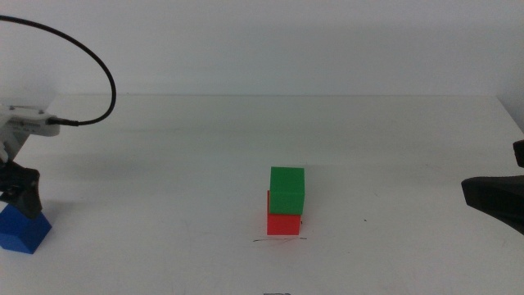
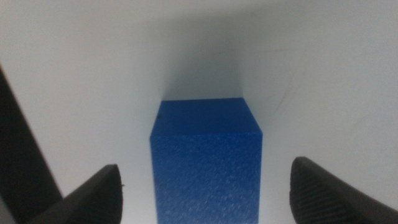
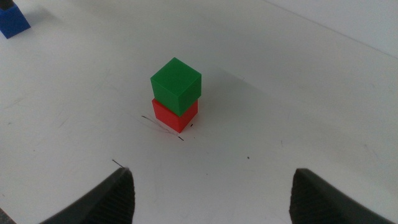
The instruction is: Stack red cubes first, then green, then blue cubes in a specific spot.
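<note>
A: Where was the blue cube [image 1: 20, 232]?

B: Far left of the green cube [image 1: 286, 189] stacked on the red cube [image 1: 282, 224], between the left tool's [image 2: 205, 186] spread, untouching jaws.

A: Handling?

B: Likely light, rigid; grip opposite flat sides. The right tool [image 3: 211, 196] waited, agape

green [image 1: 287, 188] atop red cube [image 1: 282, 224]; blue cube [image 1: 22, 230] far left

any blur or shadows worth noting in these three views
Middle view: even, soft light, only faint shadow beside the green cube on the red cube. Left wrist view: blue cube sharp, with a grey shadow behind it; left gripper jaws soft-edged. Right wrist view: stack crisp, right gripper jaws blurred.
</note>
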Action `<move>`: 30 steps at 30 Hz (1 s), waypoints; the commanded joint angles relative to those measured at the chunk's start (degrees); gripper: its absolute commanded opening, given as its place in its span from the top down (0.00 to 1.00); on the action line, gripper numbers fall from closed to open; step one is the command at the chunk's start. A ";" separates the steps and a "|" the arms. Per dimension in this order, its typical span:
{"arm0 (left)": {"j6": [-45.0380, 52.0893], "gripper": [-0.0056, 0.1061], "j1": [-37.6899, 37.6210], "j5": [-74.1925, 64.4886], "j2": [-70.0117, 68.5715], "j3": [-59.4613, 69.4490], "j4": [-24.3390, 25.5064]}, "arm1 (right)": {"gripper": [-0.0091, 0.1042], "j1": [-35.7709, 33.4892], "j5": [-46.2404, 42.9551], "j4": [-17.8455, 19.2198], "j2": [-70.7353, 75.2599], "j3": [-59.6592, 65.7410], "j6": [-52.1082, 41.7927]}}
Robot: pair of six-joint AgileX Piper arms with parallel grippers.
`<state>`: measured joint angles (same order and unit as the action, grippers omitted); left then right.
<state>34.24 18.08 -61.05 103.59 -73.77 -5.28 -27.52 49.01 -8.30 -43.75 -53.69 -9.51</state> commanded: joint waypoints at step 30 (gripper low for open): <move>0.66 0.37 -0.03 1.84 3.41 -1.40 -2.75 | 0.36 0.48 -3.59 -0.06 0.24 -1.33 -0.45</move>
<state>34.79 18.08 -59.08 109.77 -73.77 -7.03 -27.52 49.01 -8.30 -43.75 -53.69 -9.51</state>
